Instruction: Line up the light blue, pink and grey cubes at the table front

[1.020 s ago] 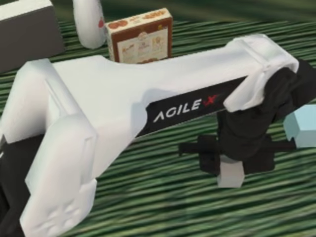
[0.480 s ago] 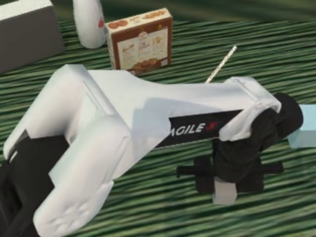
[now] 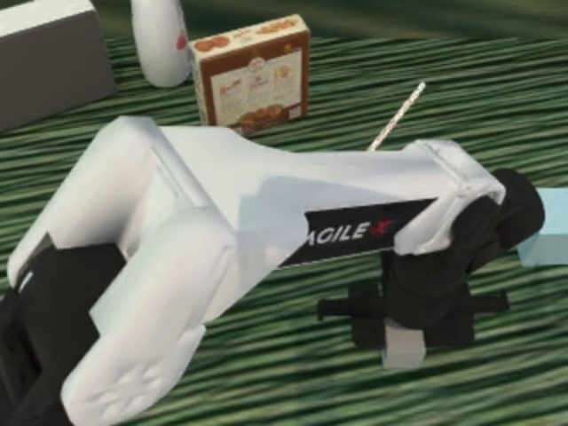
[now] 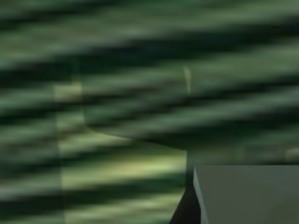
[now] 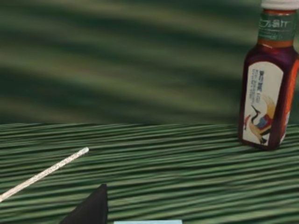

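The left arm [image 3: 266, 231] stretches across the striped counter [image 3: 266, 373]. Its hand [image 3: 410, 330] points straight down, gripping the small grey cube [image 3: 405, 346] right of centre. The pale blue cube [image 3: 546, 226] sits square at the right edge.

"agilex" lettering on the left arm [image 3: 346, 232], unreadable small print on box [image 3: 251, 73] and bottle label [image 5: 263, 103]

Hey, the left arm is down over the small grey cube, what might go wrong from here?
The left end effector hides part of the small light grey matte cube, so a skewed grip may go unnoticed. The pale blue matte cube sits close by the left arm's dark wrist; lifting or swinging might nudge it.
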Action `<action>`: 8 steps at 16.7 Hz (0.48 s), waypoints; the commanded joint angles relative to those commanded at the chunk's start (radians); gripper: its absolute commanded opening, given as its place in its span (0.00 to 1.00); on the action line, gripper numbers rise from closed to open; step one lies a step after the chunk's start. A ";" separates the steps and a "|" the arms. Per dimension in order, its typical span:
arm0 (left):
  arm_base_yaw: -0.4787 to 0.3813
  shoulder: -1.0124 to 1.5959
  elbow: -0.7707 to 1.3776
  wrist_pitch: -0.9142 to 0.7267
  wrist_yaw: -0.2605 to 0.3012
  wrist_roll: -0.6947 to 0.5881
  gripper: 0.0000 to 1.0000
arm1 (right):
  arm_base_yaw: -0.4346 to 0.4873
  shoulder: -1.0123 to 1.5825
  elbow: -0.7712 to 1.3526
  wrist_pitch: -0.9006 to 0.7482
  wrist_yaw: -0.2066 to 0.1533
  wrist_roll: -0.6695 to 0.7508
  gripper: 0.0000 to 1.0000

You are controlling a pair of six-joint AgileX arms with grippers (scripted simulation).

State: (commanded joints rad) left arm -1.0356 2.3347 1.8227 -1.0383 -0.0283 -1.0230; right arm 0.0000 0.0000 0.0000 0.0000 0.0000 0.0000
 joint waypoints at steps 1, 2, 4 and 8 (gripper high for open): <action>0.000 0.000 0.000 0.000 0.000 0.000 0.45 | 0.000 0.000 0.000 0.000 0.000 0.000 1.00; 0.000 0.000 0.000 0.000 0.000 0.000 0.53 | 0.000 0.000 0.000 0.000 0.000 0.000 1.00; 0.000 0.000 0.000 0.000 0.000 0.000 0.68 | 0.000 0.000 0.000 0.000 0.000 0.000 1.00; 0.000 0.000 0.000 0.000 0.000 0.000 0.98 | 0.000 0.000 0.000 0.000 0.000 0.000 1.00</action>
State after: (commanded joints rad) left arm -1.0356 2.3347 1.8227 -1.0383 -0.0283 -1.0230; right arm 0.0000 0.0000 0.0000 0.0000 0.0000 0.0000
